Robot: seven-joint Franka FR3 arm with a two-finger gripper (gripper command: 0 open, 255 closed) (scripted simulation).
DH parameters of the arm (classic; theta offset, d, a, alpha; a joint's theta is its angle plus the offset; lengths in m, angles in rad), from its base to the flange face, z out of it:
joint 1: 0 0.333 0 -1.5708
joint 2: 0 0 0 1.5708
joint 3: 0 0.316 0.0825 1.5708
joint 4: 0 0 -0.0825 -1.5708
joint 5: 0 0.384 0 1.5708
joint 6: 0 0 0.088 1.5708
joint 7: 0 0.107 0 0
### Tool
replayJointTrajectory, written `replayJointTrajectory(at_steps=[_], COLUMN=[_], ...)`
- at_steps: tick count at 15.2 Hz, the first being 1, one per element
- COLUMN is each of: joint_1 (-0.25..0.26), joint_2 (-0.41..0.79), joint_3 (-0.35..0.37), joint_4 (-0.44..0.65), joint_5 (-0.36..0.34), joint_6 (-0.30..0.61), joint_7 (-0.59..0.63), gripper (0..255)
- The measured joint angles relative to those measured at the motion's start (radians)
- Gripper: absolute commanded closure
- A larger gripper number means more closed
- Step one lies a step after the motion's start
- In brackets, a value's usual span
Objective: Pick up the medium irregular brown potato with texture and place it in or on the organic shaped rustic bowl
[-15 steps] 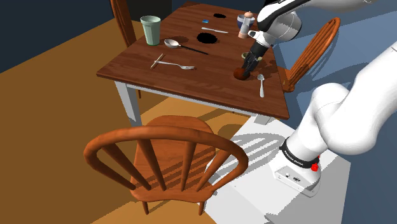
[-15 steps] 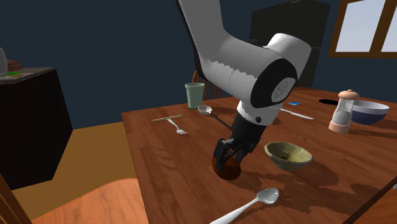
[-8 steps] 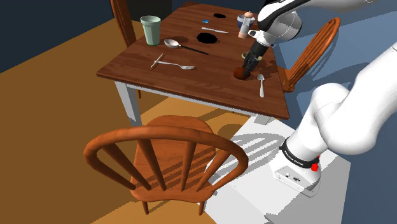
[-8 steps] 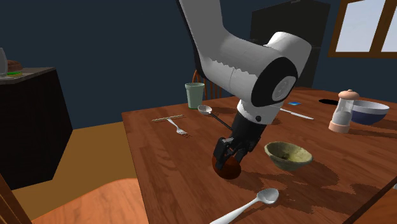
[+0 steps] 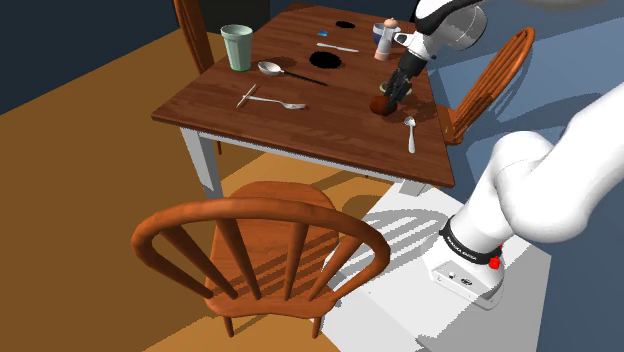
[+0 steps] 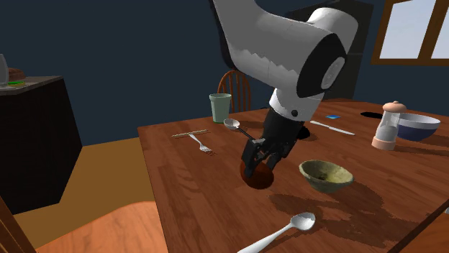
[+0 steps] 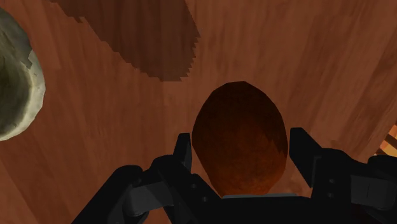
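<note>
one brown potato tight in the hand, now higher above the table

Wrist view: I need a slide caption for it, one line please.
Black fingers clasp a reddish-brown oval potato over the brown wooden table, rough beige bowl nearby.

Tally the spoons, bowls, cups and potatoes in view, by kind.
Spoons: 2
Bowls: 2, rustic bowl and blue bowl
Cup: 1
Potato: 1
Total: 6
</note>
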Motion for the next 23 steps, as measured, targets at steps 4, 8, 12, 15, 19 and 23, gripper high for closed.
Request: replayJointTrajectory(at_steps=[4, 8, 12, 15, 19, 23], joint_1=[-0.02, -0.039, -0.048, -0.055, -0.062, -0.069], joint_2=[-0.035, -0.07, -0.09, -0.107, -0.126, -0.146], joint_3=[0.027, 0.056, 0.077, 0.095, 0.113, 0.135], joint_4=[0.027, 0.057, 0.095, 0.121, 0.161, 0.195], joint_5=[-0.032, -0.06, -0.075, -0.085, -0.096, -0.105], joint_6=[-0.048, -0.101, -0.153, -0.19, -0.243, -0.291], joint_7=[0.036, 0.07, 0.095, 0.116, 0.137, 0.16], gripper=[255, 255, 255, 255, 255, 255])
